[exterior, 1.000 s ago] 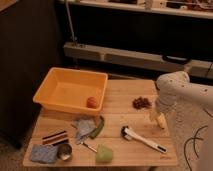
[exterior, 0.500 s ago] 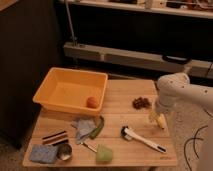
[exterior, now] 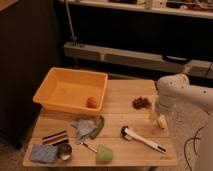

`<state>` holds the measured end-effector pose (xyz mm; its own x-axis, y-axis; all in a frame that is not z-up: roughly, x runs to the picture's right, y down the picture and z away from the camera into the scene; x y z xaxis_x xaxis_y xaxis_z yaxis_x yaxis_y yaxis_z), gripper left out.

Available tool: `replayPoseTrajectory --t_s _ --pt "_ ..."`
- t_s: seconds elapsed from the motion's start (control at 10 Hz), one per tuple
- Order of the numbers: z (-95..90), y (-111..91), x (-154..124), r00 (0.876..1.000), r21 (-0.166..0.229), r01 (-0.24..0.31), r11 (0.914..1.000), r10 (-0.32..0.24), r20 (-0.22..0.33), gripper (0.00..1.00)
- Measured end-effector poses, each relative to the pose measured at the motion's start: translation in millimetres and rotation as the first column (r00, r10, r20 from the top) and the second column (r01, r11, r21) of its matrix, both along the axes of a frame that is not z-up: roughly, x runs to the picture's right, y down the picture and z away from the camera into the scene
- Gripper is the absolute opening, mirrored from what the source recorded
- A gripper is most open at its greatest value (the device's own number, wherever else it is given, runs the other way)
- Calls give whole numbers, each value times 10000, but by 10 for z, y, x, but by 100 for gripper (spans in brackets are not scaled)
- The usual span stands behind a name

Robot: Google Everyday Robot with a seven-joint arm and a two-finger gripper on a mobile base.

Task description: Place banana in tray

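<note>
The banana (exterior: 162,121) is being seen as a slim, pale yellow, slightly curved fruit, lying at the right edge of the pale slatted wooden table (exterior: 120,107), well apart from the tray (exterior: 47,85). The gripper (exterior: 157,119), on a smooth white arm, is being held low right at the banana, its jaws standing wide; contact cannot be told. The tray, an orange-yellow plastic rectangle with sloping walls, is being occupied by a small round orange object (exterior: 92,102).

A lab; wooden table (exterior: 125,107), equipment shelves (exterior: 125,56) behind.
</note>
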<state>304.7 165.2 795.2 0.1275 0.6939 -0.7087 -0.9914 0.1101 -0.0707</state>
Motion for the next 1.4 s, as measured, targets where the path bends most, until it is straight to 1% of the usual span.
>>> replayPoseTrajectory --t_s 0.2,0.4,1.0,1.2,1.3,1.4 --pt "42 5 43 10000 -2 14 10000 -14 -70 65" --pt "73 -3 65 10000 35 13 10000 -13 -24 65" --pt "180 -13 65 9994 131 -100 9999 96 327 65" --pt "216 6 40 9989 90 -99 9999 95 449 65" --pt "235 27 22 9987 49 -102 9999 100 507 62" --pt "251 41 4 9984 17 -100 9999 99 554 55"
